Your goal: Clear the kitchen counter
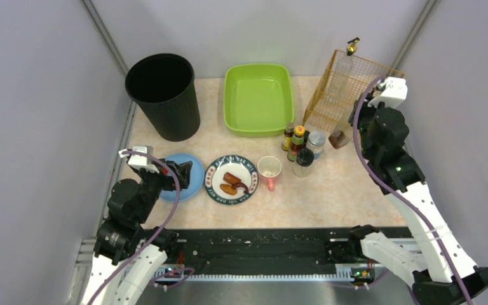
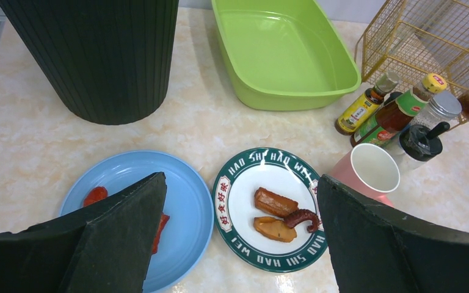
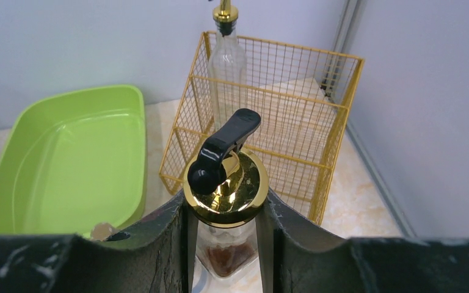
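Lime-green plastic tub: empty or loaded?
Empty. The lime-green plastic tub shows only bare floor in the left wrist and top views.

Black bin (image 1: 163,95) beside lime-green tub (image 1: 258,96)

The left hand (image 2: 241,178) hangs over the counter (image 2: 24,134) with its black fingers (image 2: 122,232) spread wide and nothing between them; under it lie a blue plate (image 2: 186,207) with red scraps (image 2: 94,195) and, just beside it, a green-rimmed plate (image 2: 223,210) bearing brown food pieces (image 2: 275,202); a pink cup (image 2: 375,168) stands at that plate's right edge. Farther back stand a black ribbed bin (image 2: 98,55), a lime-green tub (image 2: 281,49), a cluster of bottles (image 2: 397,116) and a gold wire basket (image 2: 433,36).
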Controlling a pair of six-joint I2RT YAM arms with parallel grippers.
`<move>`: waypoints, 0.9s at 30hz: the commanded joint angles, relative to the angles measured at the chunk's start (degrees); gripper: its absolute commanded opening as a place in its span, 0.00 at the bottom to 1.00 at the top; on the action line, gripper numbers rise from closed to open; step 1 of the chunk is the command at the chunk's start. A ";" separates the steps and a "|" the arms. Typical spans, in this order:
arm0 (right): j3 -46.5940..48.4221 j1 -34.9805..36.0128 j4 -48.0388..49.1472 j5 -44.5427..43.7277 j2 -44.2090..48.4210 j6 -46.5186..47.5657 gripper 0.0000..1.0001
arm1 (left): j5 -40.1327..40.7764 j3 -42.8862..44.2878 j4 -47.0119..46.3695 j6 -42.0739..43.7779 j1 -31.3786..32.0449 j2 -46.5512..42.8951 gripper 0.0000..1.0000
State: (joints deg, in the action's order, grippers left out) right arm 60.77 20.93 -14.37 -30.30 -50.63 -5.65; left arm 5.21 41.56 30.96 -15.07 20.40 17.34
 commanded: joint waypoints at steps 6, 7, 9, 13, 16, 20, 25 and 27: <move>9.93 0.69 11.28 -4.95 -2.79 5.25 0.00 | 0.36 -0.34 -1.44 0.30 -0.06 -0.73 0.97; 10.95 0.74 12.04 -5.41 -3.64 5.33 0.00 | 0.41 -0.26 -1.43 0.35 -0.05 -0.75 0.97; 12.79 0.72 13.43 -6.43 -5.38 6.99 0.00 | 0.41 -0.41 -1.42 0.39 -0.09 -0.85 0.97; 16.11 0.69 17.57 -10.22 -9.52 8.51 0.00 | 0.20 -0.35 -1.47 0.39 -0.15 -0.80 0.97; 18.72 0.67 20.19 -13.82 -12.73 10.46 0.00 | 0.21 -0.36 -1.42 0.47 -0.14 -0.87 0.97; 21.35 -0.11 24.04 -15.87 -16.65 12.16 0.00 | 0.46 -0.50 -1.43 0.56 -0.11 -1.33 0.97; 26.84 -3.75 22.71 -13.23 -21.40 9.15 0.00 | 0.59 -0.60 -1.39 0.66 -0.02 -1.55 0.97; 29.31 -5.37 21.41 -11.05 -23.42 8.11 0.00 | 0.67 -0.53 -1.49 0.74 -0.07 -1.68 0.97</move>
State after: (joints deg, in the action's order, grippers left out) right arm 82.52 18.50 0.71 -43.68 -72.47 4.27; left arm 5.43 41.25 31.24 -15.03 20.40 16.34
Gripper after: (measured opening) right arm 0.344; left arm 0.972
